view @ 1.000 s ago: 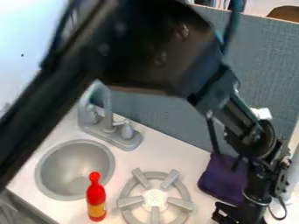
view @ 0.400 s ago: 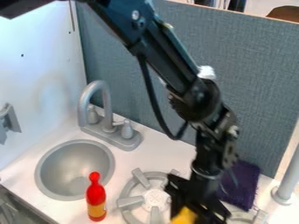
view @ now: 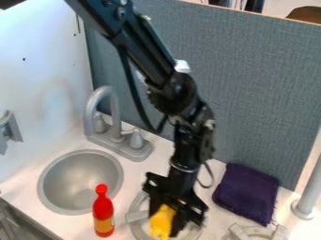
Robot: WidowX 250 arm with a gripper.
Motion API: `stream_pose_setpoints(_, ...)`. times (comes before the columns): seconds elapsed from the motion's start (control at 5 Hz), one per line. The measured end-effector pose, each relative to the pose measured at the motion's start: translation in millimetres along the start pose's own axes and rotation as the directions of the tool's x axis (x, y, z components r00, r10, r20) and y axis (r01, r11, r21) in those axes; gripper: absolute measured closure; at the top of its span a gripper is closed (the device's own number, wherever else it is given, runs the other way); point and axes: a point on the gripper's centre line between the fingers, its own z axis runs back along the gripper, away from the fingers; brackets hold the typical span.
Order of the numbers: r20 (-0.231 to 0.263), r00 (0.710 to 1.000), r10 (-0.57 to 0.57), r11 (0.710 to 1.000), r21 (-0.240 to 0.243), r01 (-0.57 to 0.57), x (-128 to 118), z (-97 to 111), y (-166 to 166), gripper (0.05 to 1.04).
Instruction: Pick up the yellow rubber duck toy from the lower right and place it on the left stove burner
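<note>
We are judging this a placing step, the gripper (view: 167, 219) closed around a yellow object (view: 162, 224) at the burner (view: 136, 216), needing controlled release.

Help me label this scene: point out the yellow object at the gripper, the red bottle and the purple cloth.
Yellow object (view: 162, 221), camera view: its middle.
Red bottle (view: 103, 212), camera view: its body.
Purple cloth (view: 246, 192), camera view: its upper face.

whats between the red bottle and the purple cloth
Between the bottle and cloth, the camera view shows the gripper holding a yellow object over the gray stove burner.
</note>
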Motion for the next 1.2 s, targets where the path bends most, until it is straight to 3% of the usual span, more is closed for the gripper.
stream_pose_setpoints(0.2, -0.069, 0.997, 0.018, 1.0, 0.004, -0.017, 0.7, -13.9, 14.8, 0.505)
stream_pose_setpoints(0.8, -0.04, 0.999, 0.022, 1.0, 0.009, -0.022, 38.7, -24.7, 15.2, 0.505)
stream_pose_setpoints(1.2, -0.016, 1.0, 0.019, 0.998, 0.06, -0.018, 54.4, -22.0, 23.5, 0.505)
